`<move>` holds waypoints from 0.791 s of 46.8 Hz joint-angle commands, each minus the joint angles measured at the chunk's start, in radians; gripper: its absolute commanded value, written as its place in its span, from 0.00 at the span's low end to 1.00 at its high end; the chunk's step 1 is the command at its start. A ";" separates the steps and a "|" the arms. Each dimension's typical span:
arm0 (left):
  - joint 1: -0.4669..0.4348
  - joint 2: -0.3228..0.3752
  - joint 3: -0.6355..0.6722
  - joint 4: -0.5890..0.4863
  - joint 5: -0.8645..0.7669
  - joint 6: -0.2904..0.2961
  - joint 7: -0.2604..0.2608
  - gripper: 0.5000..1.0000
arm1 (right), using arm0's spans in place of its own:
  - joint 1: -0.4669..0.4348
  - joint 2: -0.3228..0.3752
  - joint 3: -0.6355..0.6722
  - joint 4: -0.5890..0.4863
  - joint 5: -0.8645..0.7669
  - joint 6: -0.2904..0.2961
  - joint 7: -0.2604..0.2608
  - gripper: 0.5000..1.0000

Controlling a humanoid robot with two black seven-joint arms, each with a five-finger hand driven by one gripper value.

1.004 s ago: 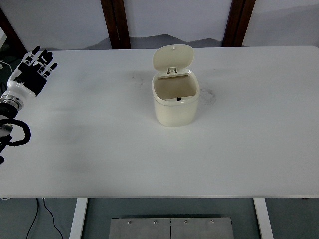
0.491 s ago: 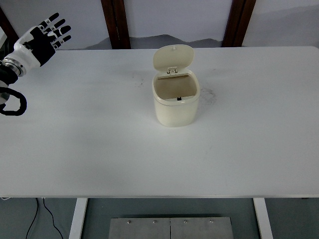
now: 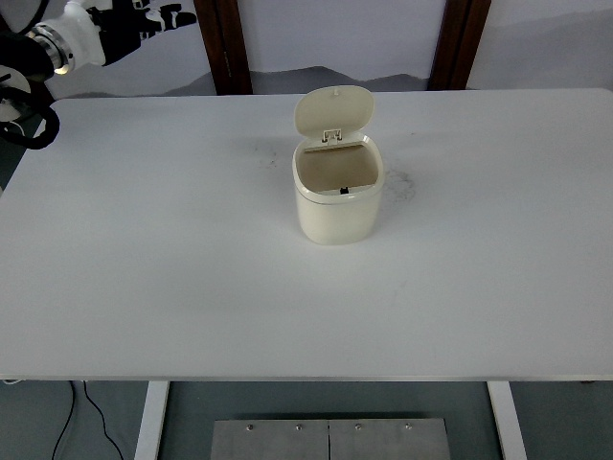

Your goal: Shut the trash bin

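1. Head view: bin [image 3: 337, 196] sits upright on the table [image 3: 192, 287], about mid-width, toward the far half.
2. Bin is cream, rounded-square body. Lid [image 3: 332, 111] is open, hinged at the far rim and standing tilted back. Inside looks empty; a small dark latch shows at the near inner rim.
3. Faint smudge on the table just right of the bin, another lighter one to its far left.
4. Left hand [image 3: 129, 19] is at the far left corner, above and beyond the table's far edge, well apart from the bin. Fingers point right, extended, holding nothing. Partly cut off by the top edge, so thumb position is unclear.
5. Left arm's wrist and a black cable loop show at the left edge.
6. Right arm is out of frame.
7. Two dark wooden posts stand behind the table against a pale wall.
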 commanded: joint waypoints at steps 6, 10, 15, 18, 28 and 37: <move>-0.040 -0.040 0.004 -0.048 0.147 -0.003 0.007 1.00 | 0.000 0.000 0.000 0.000 0.000 0.000 0.000 0.98; -0.068 -0.065 0.029 -0.076 0.187 -0.002 0.007 1.00 | 0.000 0.000 0.000 0.000 0.000 0.000 0.000 0.98; -0.115 -0.100 0.085 -0.083 0.193 -0.003 0.009 1.00 | 0.000 0.000 0.000 0.000 0.000 0.000 0.000 0.98; -0.137 -0.117 0.118 -0.085 0.193 -0.006 0.009 1.00 | 0.000 0.000 0.000 0.000 0.000 0.000 0.000 0.99; -0.203 -0.177 0.170 -0.087 0.201 -0.064 0.039 1.00 | 0.000 0.000 0.000 0.000 0.000 0.000 0.000 0.98; -0.221 -0.226 0.174 -0.099 0.285 -0.087 0.073 1.00 | 0.000 0.000 0.000 0.000 0.000 0.000 0.000 0.98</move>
